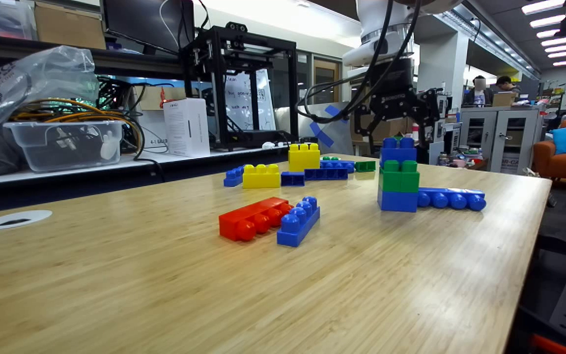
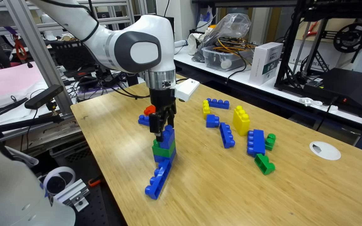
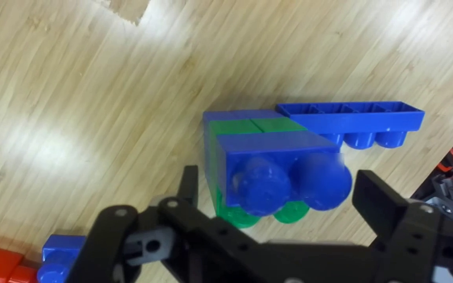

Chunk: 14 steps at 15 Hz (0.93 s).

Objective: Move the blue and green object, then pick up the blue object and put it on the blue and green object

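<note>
On the counter [image 2: 218, 188]: green-and-blue tower [image 1: 399, 186] is standing upright.
Atop the tower: blue brick [image 1: 398, 152] is resting.
Pincer [image 3: 277, 179]: jaws are standing wide, flanking the blue brick, apart from it.

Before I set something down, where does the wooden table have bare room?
Bare room runs from the long blue brick beside the brick tower across to the tipped green brick; in an exterior view, also the foreground before the red brick. Crowded: at the tower, its top between the open jaws, and around the tall yellow brick.
</note>
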### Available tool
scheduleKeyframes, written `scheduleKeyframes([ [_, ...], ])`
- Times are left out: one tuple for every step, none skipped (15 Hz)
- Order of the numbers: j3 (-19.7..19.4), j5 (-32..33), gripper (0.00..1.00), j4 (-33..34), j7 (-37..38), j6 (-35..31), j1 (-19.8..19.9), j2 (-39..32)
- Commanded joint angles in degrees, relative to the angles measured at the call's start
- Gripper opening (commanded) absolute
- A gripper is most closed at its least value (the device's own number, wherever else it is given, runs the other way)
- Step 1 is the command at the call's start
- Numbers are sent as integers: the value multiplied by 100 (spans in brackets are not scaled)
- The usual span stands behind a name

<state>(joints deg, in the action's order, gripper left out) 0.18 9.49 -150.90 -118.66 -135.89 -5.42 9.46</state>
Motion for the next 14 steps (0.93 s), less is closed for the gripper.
scheduleKeyframes([
  [31, 148, 100, 50, -67, 17, 26, 152],
  [29, 159, 100, 74, -57, 70, 26, 263],
  [21, 161, 100, 98, -59, 141, 23, 418],
  [10, 161, 100, 121, -84, 197, 14, 560],
  [3, 165, 100, 137, -78, 294, 6, 758],
  [-1, 177, 100, 150, -55, 384, -3, 942],
  [-11, 176, 100, 167, -56, 508, -18, 1141],
  [-22, 164, 100, 176, -52, 614, -36, 1295],
  [-36, 151, 100, 185, -45, 734, -50, 1460],
  [-51, 139, 100, 190, -33, 842, -62, 1603],
  [-63, 134, 100, 178, -19, 911, -72, 1726],
  [-82, 119, 100, 183, -40, 1005, -90, 1829],
  [-92, 119, 100, 179, -16, 1056, -90, 1918],
  [-102, 116, 100, 173, -14, 1090, -97, 1979],
])
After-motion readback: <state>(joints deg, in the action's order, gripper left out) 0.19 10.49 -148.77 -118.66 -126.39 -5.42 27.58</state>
